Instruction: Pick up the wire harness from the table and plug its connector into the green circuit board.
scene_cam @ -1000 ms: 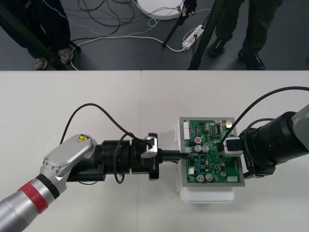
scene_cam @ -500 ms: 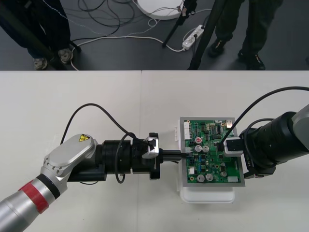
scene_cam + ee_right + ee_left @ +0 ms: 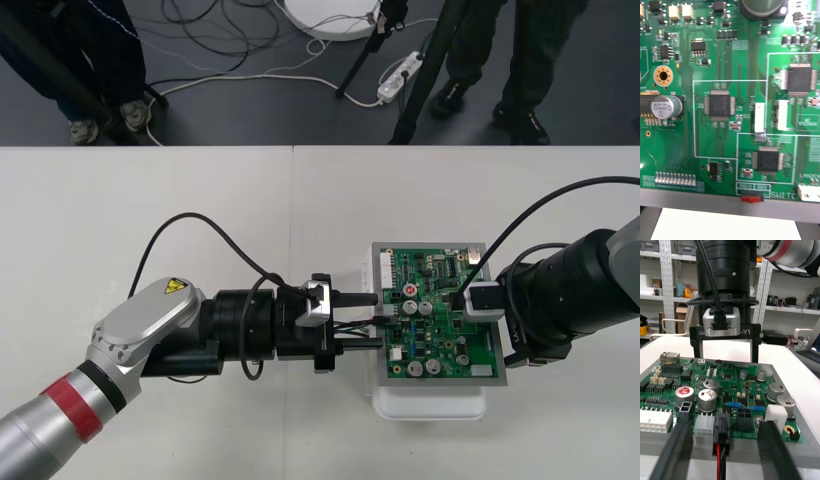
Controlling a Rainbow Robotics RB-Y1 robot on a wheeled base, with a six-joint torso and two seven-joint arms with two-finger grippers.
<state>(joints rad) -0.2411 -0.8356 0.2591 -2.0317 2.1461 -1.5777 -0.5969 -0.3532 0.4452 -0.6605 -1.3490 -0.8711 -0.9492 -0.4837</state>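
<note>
The green circuit board point(image 3: 440, 330) sits on its white base point(image 3: 430, 405) right of the table's middle. The harness's black plug point(image 3: 721, 431) sits in a connector at the board's left edge, with red and black wires point(image 3: 720, 461) trailing back from it. My left gripper point(image 3: 372, 321) is at that edge and open. Its fingers point(image 3: 675, 450) stand on either side of the plug without touching it. My right gripper point(image 3: 725, 356) hangs open over the board's far right side point(image 3: 470, 305), holding nothing.
The right wrist view looks straight down on the board's chips point(image 3: 718, 105) and a strip of the white table point(image 3: 726, 225). Several tall capacitors point(image 3: 709, 399) stand just behind the plug. Bare table point(image 3: 200, 200) lies to the left and behind.
My left gripper's fingers have spread apart and let go of the plug, which stays in the board's edge. Neither arm has shifted.
</note>
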